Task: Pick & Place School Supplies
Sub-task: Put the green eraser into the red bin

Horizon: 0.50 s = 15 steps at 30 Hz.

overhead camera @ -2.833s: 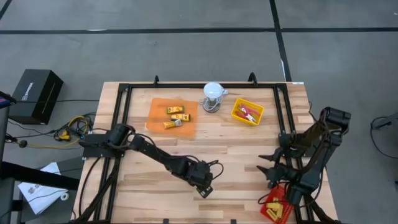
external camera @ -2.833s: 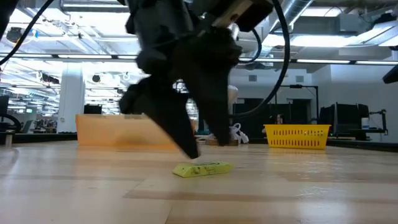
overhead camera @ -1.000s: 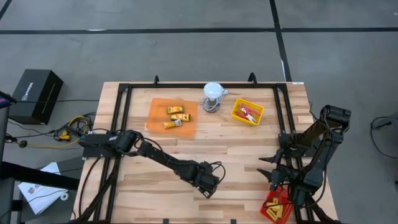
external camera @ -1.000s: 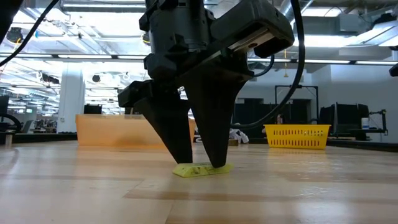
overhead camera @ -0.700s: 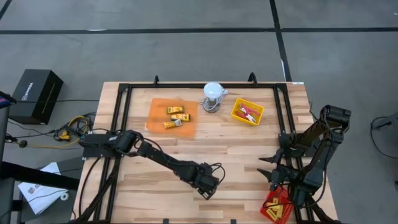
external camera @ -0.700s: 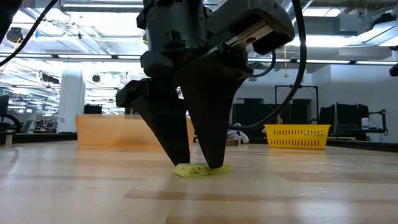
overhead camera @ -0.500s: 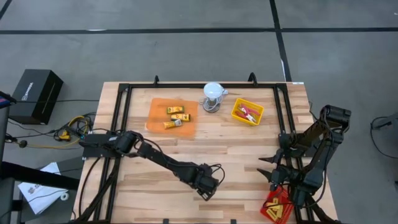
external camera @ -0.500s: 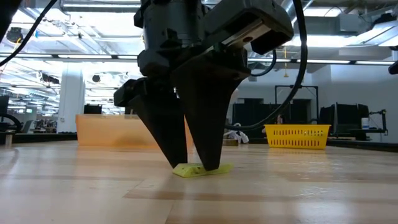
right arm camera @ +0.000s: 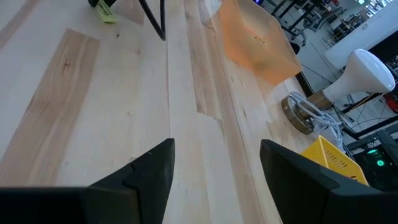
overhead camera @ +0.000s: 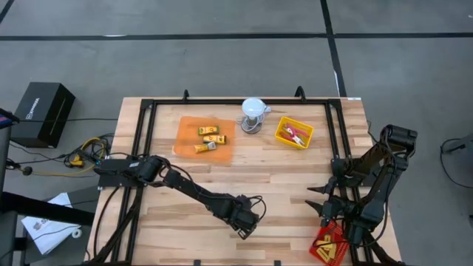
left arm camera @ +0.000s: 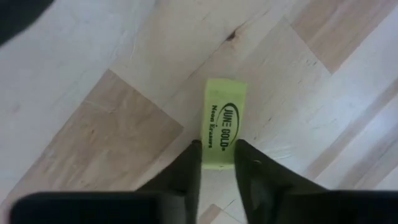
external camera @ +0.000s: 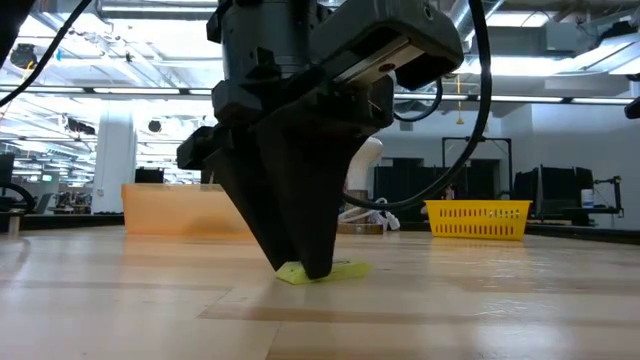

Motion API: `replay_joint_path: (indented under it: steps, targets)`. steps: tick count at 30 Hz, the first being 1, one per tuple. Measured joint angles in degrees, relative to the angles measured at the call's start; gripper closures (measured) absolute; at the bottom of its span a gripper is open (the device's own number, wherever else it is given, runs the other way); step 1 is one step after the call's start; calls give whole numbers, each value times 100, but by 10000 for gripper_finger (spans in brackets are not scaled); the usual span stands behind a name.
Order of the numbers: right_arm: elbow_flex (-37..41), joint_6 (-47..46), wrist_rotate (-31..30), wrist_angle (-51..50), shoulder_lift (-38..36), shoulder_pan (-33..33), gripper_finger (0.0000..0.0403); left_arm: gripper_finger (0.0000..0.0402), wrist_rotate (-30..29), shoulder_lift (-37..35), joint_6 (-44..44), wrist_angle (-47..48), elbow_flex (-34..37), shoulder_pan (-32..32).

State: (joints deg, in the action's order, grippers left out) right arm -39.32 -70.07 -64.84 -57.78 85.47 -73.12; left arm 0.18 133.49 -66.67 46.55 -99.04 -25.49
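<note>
A yellow-green eraser packet with dark print (left arm camera: 224, 121) lies flat on the wooden table near the middle of its front edge. It also shows in the low view (external camera: 345, 268). My left gripper (left arm camera: 217, 158) points straight down over it and is shut on it; in the high view the gripper (overhead camera: 244, 225) hides the packet. My right gripper (right arm camera: 214, 168) hangs open above the table's right side (overhead camera: 321, 203), touching nothing. My left gripper pinches the eraser packet between its two fingers, one on each long side, close to one end (left arm camera: 214, 160). The fingers (external camera: 300, 255) come from above, pointing down, and lie across the packet. The packet lies flat on the table.
An orange tray (overhead camera: 188, 140) at the back left holds several yellow packets. A white domed object (overhead camera: 253, 111) stands at the back middle, and beside it a yellow basket (overhead camera: 284, 137) with red-handled items. A red tray (overhead camera: 329, 250) sits at the front right corner. A black frame (overhead camera: 148, 148) borders the table.
My left gripper has shut its fingers on the eraser packet while staying over it. The packet has stayed flat on the table.
</note>
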Motion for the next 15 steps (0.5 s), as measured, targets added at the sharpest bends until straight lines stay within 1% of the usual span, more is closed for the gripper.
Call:
replay_joint_path:
  steps: [3,4,11,15]
  targets:
    - [-1,3,4,0,0,0,175,367,4,0,64,-58,4,-24]
    - [-1,3,8,0,2,0,175,379,-30,0,102,-82,6,-37]
    - [-5,21,22,-7,0,36,175,380,-462,0,331,-135,11,-39]
    - [-116,93,20,-61,0,92,175,380,-1103,0,517,-168,20,-20]
